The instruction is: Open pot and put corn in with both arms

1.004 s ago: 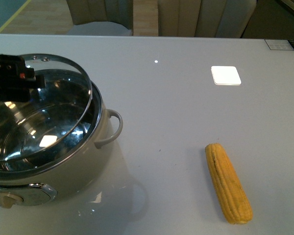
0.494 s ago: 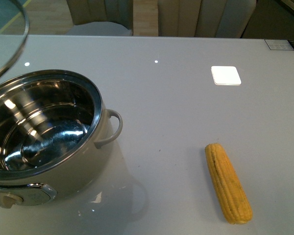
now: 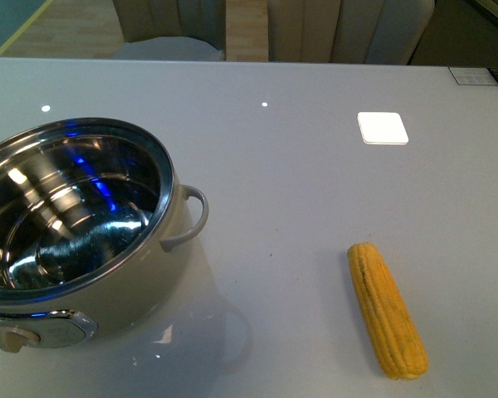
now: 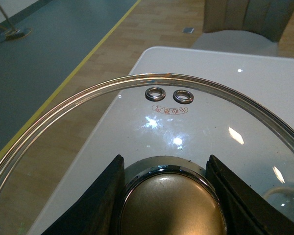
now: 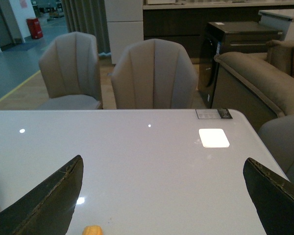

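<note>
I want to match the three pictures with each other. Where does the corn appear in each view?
Front view: the corn lies on the table, in the lower right of the picture.
Left wrist view: not in it.
Right wrist view: only its tip shows, cut off by the picture's edge.
Shared landmark: the bright white square on the table, also seen in the right wrist view.

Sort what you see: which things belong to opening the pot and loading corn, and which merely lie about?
Job in hand: cream-white round electric pot; yellow corn cob; clear glass lid, held by the left gripper; open right gripper.

Lying about: white square patch; small dark card; beige padded chairs.
</note>
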Controlling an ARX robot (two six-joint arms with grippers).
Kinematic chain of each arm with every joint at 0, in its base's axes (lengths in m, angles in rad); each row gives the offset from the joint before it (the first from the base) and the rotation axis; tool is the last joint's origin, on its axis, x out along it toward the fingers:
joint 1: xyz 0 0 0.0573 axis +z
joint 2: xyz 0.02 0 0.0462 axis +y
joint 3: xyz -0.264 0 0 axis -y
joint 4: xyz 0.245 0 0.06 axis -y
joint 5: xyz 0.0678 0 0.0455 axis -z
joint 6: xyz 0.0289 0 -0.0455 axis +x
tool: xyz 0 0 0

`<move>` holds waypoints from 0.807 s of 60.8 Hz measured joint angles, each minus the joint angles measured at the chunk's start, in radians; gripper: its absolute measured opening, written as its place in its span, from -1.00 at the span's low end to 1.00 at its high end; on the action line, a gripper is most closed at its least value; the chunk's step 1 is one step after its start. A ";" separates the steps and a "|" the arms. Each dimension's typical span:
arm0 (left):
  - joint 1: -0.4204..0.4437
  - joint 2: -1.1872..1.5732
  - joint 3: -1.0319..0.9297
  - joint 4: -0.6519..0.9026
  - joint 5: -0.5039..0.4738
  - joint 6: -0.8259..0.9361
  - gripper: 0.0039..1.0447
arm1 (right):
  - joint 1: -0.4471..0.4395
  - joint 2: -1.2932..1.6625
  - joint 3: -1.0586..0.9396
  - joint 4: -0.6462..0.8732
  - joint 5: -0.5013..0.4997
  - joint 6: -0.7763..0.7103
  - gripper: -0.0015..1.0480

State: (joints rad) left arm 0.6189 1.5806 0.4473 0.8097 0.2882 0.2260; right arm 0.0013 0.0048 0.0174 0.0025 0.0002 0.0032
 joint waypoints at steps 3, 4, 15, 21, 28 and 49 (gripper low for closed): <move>0.033 0.034 -0.004 0.027 0.011 0.002 -0.17 | 0.000 0.000 0.000 0.000 0.000 0.000 0.83; 0.055 0.062 -0.005 0.047 0.021 0.005 -0.17 | 0.000 0.000 0.000 0.000 0.000 0.000 0.83; 0.145 0.278 0.002 0.192 0.038 0.020 -0.17 | 0.000 0.000 0.000 0.000 0.000 0.000 0.83; 0.167 0.380 0.028 0.239 0.039 0.021 -0.17 | 0.000 0.000 0.000 0.000 0.000 0.000 0.83; 0.185 0.479 0.070 0.282 0.039 0.021 -0.17 | 0.000 0.000 0.000 0.000 0.000 0.000 0.83; 0.151 0.710 0.167 0.388 0.074 0.020 -0.17 | 0.000 0.000 0.000 0.000 0.000 0.000 0.83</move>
State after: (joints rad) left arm 0.7696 2.2906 0.6140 1.1973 0.3626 0.2459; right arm 0.0013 0.0048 0.0174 0.0025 0.0002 0.0032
